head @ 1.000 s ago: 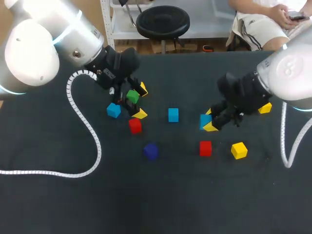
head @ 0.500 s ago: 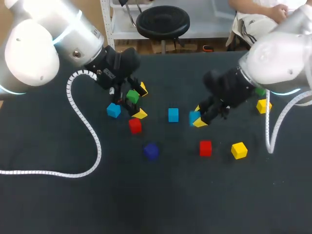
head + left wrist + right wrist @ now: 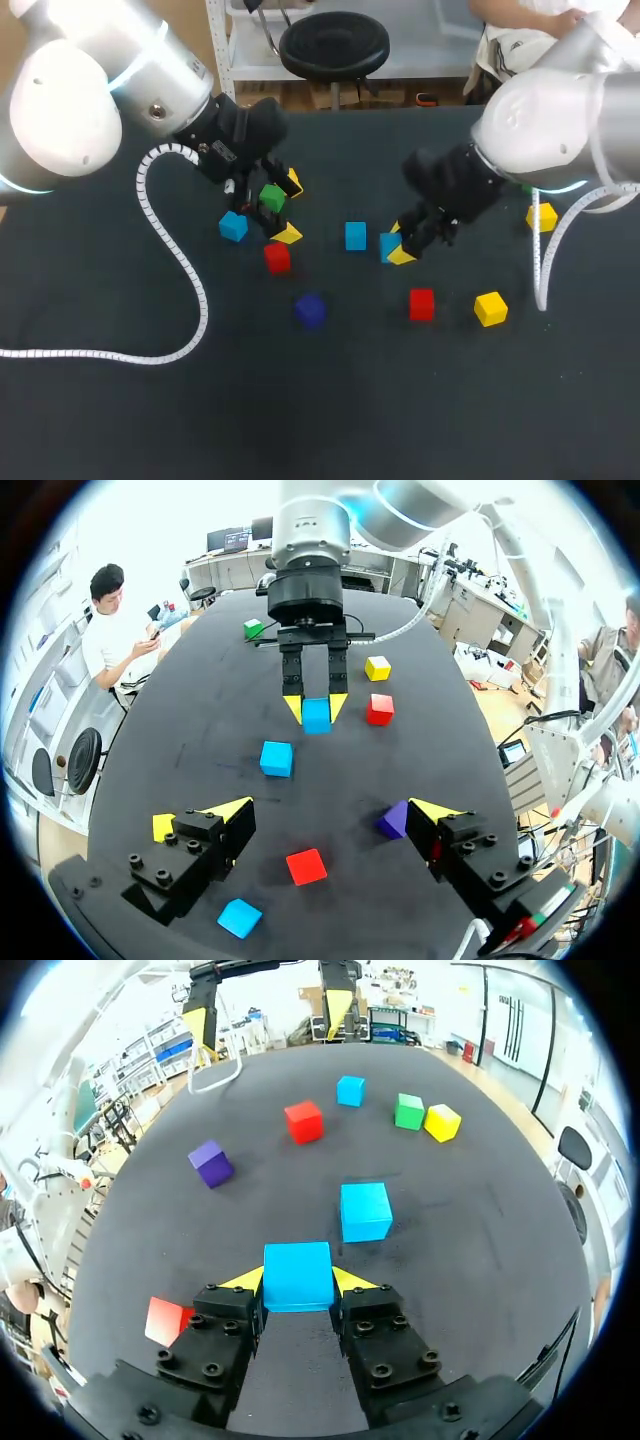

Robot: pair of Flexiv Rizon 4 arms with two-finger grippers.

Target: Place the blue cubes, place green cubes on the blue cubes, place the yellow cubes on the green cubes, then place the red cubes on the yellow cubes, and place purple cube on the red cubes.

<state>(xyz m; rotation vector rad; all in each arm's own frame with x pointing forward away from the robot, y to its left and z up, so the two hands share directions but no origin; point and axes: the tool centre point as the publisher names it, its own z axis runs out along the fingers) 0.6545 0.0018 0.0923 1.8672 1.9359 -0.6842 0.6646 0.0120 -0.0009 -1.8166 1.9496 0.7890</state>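
Note:
My right gripper (image 3: 396,246) is shut on a blue cube (image 3: 297,1275), just right of a loose blue cube (image 3: 355,236) in the middle of the table. That loose cube (image 3: 365,1210) lies a short way ahead of the fingers. My left gripper (image 3: 289,209) hangs open over a cluster of a green cube (image 3: 271,197), a third blue cube (image 3: 233,226) and a red cube (image 3: 277,257). In the left wrist view the red cube (image 3: 306,865) lies under the open gripper (image 3: 330,815), with the purple cube (image 3: 393,820) by one fingertip.
Another red cube (image 3: 422,303) and a yellow cube (image 3: 490,308) lie at the front right, and a second yellow cube (image 3: 541,216) sits behind my right arm. The purple cube (image 3: 309,310) is front of centre. A white cable (image 3: 185,270) loops over the table's left.
My right arm has carried the blue cube leftward, close to the loose blue cube in the middle. The left arm has not moved.

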